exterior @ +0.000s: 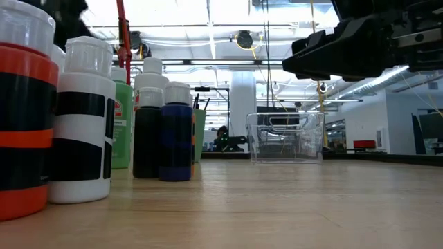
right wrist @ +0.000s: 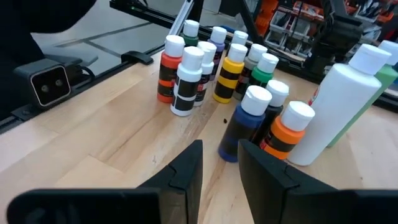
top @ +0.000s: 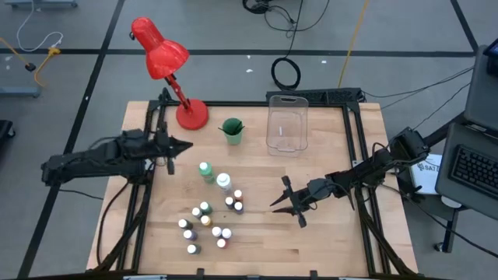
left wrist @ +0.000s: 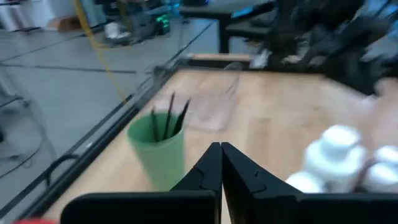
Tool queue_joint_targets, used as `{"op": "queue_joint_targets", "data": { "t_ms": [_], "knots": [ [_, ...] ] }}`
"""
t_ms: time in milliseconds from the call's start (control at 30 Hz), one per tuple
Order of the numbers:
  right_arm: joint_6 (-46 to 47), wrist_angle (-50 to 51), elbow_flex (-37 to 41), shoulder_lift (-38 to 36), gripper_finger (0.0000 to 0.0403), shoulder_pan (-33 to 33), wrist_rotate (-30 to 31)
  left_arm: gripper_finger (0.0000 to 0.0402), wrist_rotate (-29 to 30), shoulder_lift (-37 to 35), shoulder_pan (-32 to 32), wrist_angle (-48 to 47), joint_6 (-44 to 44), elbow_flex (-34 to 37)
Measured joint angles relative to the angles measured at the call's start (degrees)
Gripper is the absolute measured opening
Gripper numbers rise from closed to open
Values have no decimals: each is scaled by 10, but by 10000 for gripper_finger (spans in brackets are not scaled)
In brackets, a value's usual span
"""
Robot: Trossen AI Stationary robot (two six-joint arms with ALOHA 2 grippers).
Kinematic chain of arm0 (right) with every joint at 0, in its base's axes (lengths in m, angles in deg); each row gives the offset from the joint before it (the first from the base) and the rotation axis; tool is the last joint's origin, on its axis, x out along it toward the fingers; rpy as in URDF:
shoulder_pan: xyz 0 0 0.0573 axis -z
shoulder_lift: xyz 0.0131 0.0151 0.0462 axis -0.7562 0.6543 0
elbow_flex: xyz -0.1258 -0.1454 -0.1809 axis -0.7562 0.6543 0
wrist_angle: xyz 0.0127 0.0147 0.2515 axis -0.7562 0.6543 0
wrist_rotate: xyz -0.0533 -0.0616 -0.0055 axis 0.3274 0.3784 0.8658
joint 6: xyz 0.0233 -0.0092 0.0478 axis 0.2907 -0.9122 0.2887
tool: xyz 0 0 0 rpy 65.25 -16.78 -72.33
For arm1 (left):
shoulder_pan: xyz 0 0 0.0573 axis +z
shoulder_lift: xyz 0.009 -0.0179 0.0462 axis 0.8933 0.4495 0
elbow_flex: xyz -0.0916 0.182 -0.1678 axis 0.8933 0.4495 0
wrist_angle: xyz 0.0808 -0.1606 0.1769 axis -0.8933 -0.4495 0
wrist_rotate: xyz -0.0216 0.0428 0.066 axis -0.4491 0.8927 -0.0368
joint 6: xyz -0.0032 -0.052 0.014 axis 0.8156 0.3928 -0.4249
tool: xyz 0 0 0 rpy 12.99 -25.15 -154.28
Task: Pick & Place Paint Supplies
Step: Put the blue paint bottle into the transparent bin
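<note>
Our left hand [left wrist: 221, 163] is clenched on nothing, just beside the green plastic cup [left wrist: 158, 149] holding thin dark-handled brushes [left wrist: 168, 116]. Our right hand [right wrist: 219, 163] hangs slightly parted, empty, facing the cluster of small white-capped paint bottles [right wrist: 202, 62] standing on the wooden surface [top: 327, 245].

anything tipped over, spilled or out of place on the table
Nothing stands out. The small paint bottles and the two taller bottles stand upright, brushes sit in the green cup, and the clear bin is upright.
</note>
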Motion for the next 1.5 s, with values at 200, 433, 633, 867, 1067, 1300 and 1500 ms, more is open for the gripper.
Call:
{"op": "queue_joint_targets", "data": {
  "t_ms": [200, 433, 633, 867, 1067, 1300, 1500],
  "knots": [
    [-22, -51, 0, 0, 90, 18, 0, 2, 53, -10, 1, 141, 6, 120],
    [68, -38, -54, 0, 79, 66, -2, 1, 118, -9, 2, 175, 0, 174],
    [76, 104, -155, 11, 86, 64, 40, 9, 187, -10, 3, 177, -28, 169],
    [55, 117, -235, 102, 175, 25, 39, 2, 200, -10, 2, 195, -84, 169],
    [-12, 94, -265, 183, 223, 8, 25, 13, 200, -9, 2, 231, -103, 169],
    [23, 4, -270, 241, 223, 34, 29, 7, 185, -9, 2, 258, -117, 168],
    [39, 16, -270, 245, 221, 43, 26, 9, 180, -9, 2, 259, -129, 168]
  ]
}}
